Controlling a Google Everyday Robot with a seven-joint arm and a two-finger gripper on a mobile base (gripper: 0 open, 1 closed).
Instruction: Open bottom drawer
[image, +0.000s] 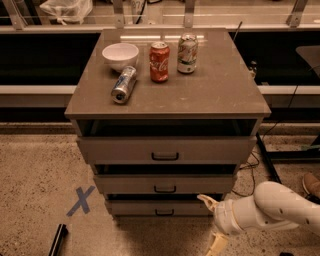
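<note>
Nearest item: the gripper (212, 223), low at the near right, in front of the cabinet's (165, 102) right corner, on a white arm (280, 207) entering from the right. Its two fingers stand spread apart, one above the other, and grasp nothing. The upper finger (206, 201) points at the right end of the bottom drawer (135, 207); contact cannot be confirmed.

Task item: the bottom drawer is the lowest of three fronts, just above the floor (35, 170). It appears shut or nearly so. Its small black handle (164, 212) sits at centre.

Governing relation: the handle lies to the left of the gripper and slightly farther off, at about the height of the upper finger. Its long axis runs left to right, so the stacked fingers are judged suitably turned to close over it. The approach calls for a shift left, then a pull toward the near side. Nothing stands between gripper and handle.

Risk: the middle drawer (125, 184) has a like handle directly above; a high reach would take the wrong one. The top drawer (115, 149) is well clear.

Surroundings: a blue tape cross (80, 201) and a black object (58, 239) on the floor at left, cables (260, 150) at right, none obstructing. On the cabinet top, farthest: a lying can (124, 84), a red can (159, 61), a bowl (120, 55), a pale can (187, 46).
</note>
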